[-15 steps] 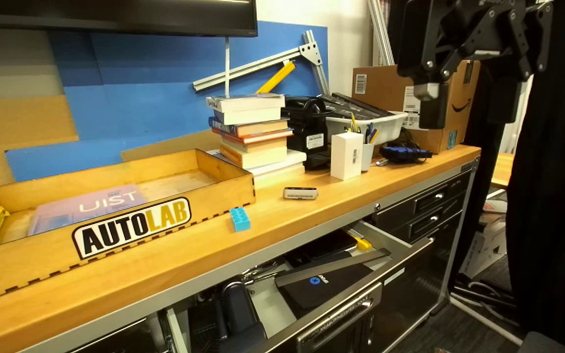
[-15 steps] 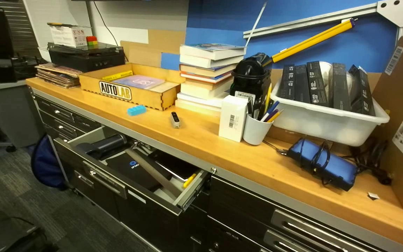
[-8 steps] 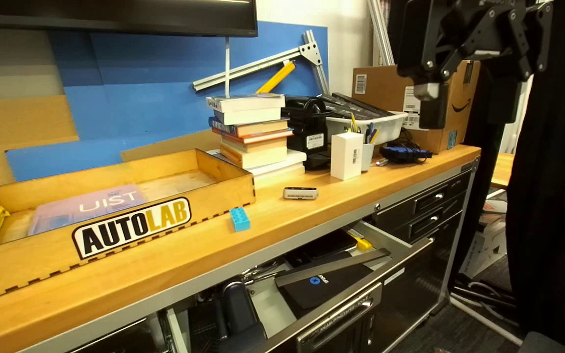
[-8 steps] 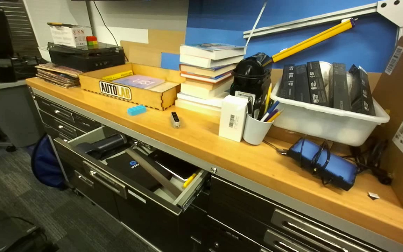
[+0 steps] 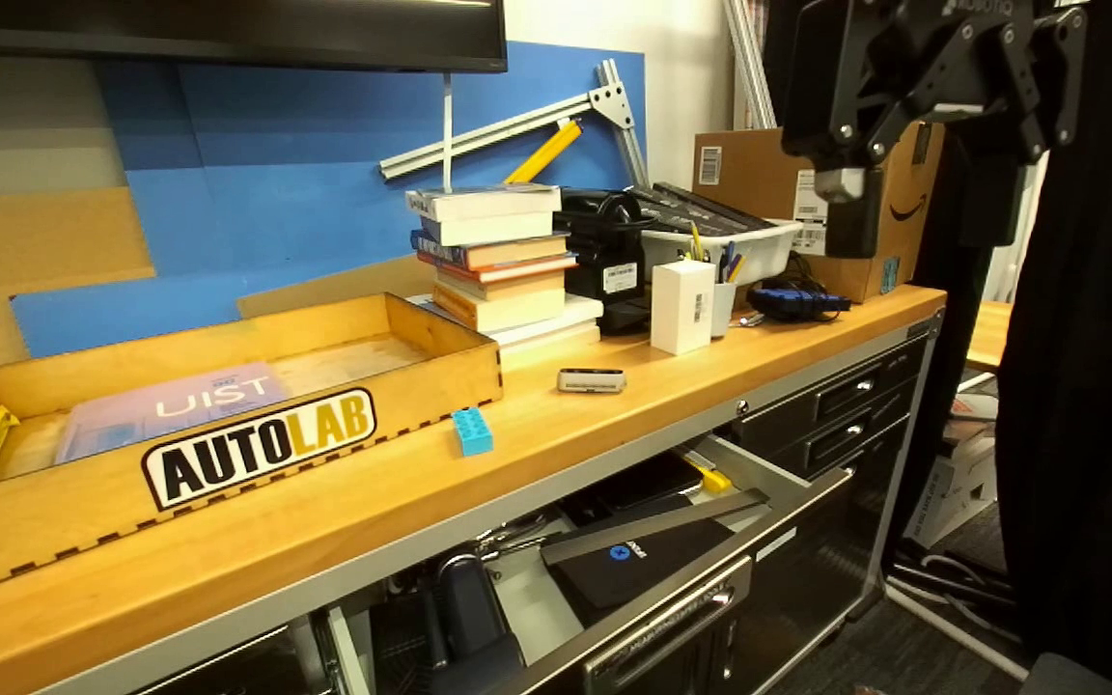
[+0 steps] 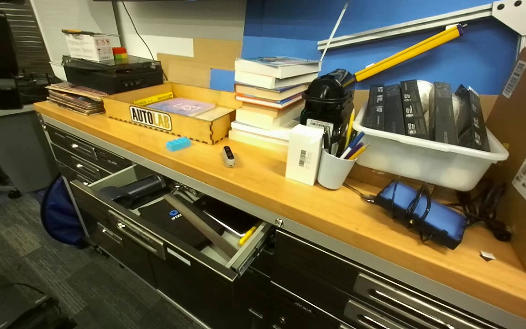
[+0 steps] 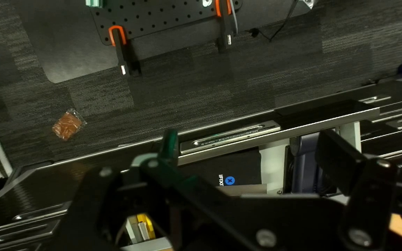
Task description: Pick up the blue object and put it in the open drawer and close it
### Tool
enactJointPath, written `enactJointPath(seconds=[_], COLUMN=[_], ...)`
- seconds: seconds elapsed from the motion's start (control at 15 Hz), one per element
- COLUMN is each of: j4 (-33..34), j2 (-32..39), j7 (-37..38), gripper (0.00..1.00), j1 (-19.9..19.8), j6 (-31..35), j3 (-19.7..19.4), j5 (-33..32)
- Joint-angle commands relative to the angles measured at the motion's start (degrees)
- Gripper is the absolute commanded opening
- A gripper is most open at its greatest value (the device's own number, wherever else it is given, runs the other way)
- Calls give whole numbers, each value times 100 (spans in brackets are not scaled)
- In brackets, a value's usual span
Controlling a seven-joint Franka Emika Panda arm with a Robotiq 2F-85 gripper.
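Note:
The blue object is a small cyan block [image 5: 473,431] lying on the wooden bench top by the front corner of the AUTOLAB box; it also shows in an exterior view [image 6: 178,144]. It is out of the wrist view. The open drawer [image 5: 759,533] is pulled out below the bench top, with tools inside; it also shows in an exterior view [image 6: 94,205] and in the wrist view [image 7: 309,129]. My gripper [image 5: 923,227] is high, well apart from the block. Its fingers stand wide open with nothing between them, and the drawer shows beyond them in the wrist view [image 7: 251,150].
The AUTOLAB wooden box [image 5: 440,376] stands behind the block. A small grey device [image 5: 592,380], a book stack [image 5: 498,280], a white box [image 5: 681,307] and a white bin [image 6: 427,160] stand along the bench. A black iFixit case [image 5: 653,560] lies in the drawer.
My gripper has sunk very slightly in the last half second. The block and the drawer have not moved.

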Motion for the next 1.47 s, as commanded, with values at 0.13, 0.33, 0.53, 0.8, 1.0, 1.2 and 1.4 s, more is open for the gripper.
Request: enactJointPath(seconds=[0.13,0.33,0.53,0.8,1.0,1.2,1.4], j4=[865,1409,1953,2470,2746,3000,3262], j2=[1479,2495,3461,4452,5011,5427,5801], j7=[-75,217,748,1658,2300,2660,2719], gripper=[100,100,100,100,100,100,100], j1=[8,25,73,247,436,617,759], j6=[659,1131,1571,2322,2909,3113,3043], j3=[340,697,920,921,798,635,463], j5=[82,-108,-392,-681,-897,-1128,-1178])
